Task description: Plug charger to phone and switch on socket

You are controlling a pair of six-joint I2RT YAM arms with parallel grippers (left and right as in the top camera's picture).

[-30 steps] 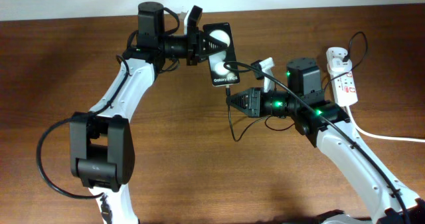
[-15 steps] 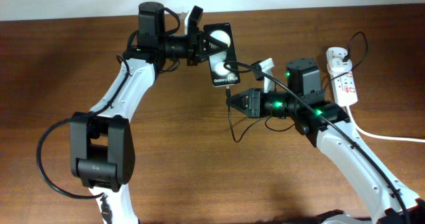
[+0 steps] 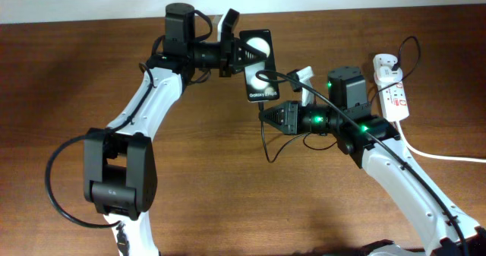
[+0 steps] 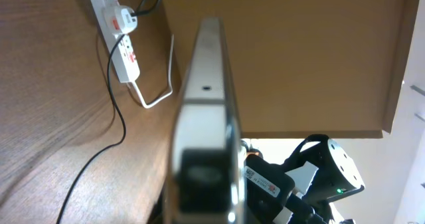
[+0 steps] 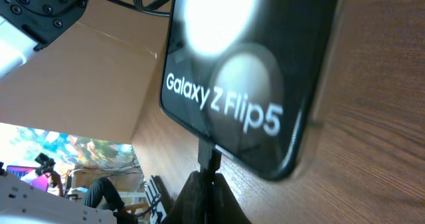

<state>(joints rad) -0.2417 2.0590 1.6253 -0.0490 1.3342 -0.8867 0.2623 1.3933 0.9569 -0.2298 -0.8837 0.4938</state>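
Note:
My left gripper point(image 3: 241, 56) is shut on the phone point(image 3: 259, 67), a black phone with two glare spots, and holds it above the table at the back. The left wrist view shows the phone edge-on point(image 4: 207, 111). My right gripper point(image 3: 266, 114) is shut on the charger connector point(image 3: 262, 103), just below the phone. In the right wrist view the connector tip point(image 5: 210, 155) touches the phone's bottom edge point(image 5: 246, 78); I cannot tell how deep it sits. The black cable point(image 3: 267, 146) loops back to the white plug adapter point(image 3: 386, 64) in the socket strip point(image 3: 396, 96).
The socket strip lies at the right rear of the wooden table, its thick white cord point(image 3: 444, 156) running off right. It also shows in the left wrist view point(image 4: 124, 48). The two arms meet close together over the table's middle rear.
My left arm has shifted right with the phone, its bottom edge still at the connector. The right arm has stayed still.

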